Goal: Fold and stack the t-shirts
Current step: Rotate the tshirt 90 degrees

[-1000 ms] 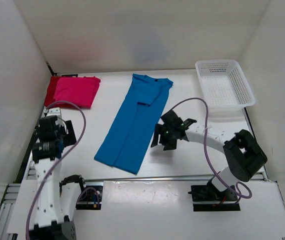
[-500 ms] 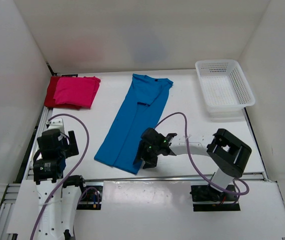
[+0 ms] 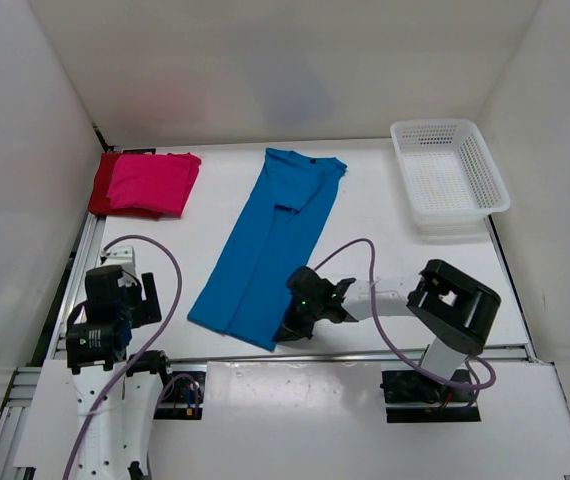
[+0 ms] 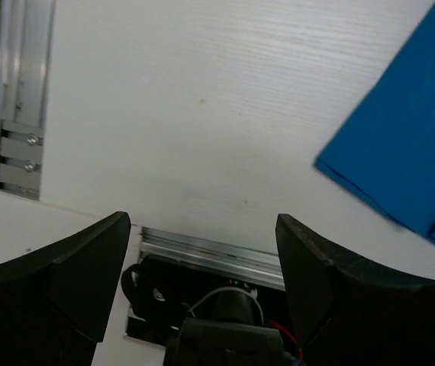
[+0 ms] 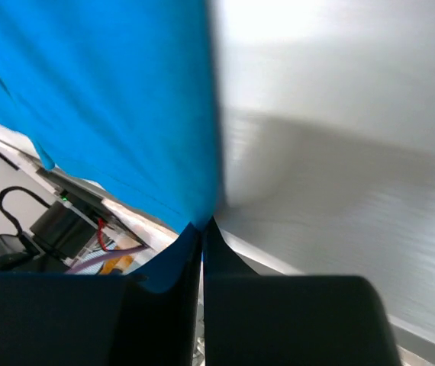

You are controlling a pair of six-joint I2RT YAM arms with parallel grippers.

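Three shirts: all lie on the white table, two in a pile at the far left and one in the middle.
Middle cloth: the blue t-shirt is folded lengthwise into a long narrow strip. It runs on a slant, with the collar end far and the hem end near and to the left. One sleeve is tucked across the upper part.
Far-left pile: the pink-magenta t-shirt lies folded on top of the dark red t-shirt. The red one shows only as a band along the left and far edges.
Right arm: it reaches low across the near side of the table. The right gripper is down at the near right corner of the blue hem.
Right fingers: pressed together, with a tuck of blue cloth nipped between the tips. In the wrist view the hem corner runs straight into them, and the cloth is drawn up off the table there.
Left arm: the left gripper hangs over bare table at the near left. It is near the blue strip's near left corner but not touching it, and well apart from the pile.
Left fingers: spread wide, with the table's near edge, the metal rail and a black arm base seen between them.
Basket: a white mesh basket stands at the far right, well apart from all the shirts.
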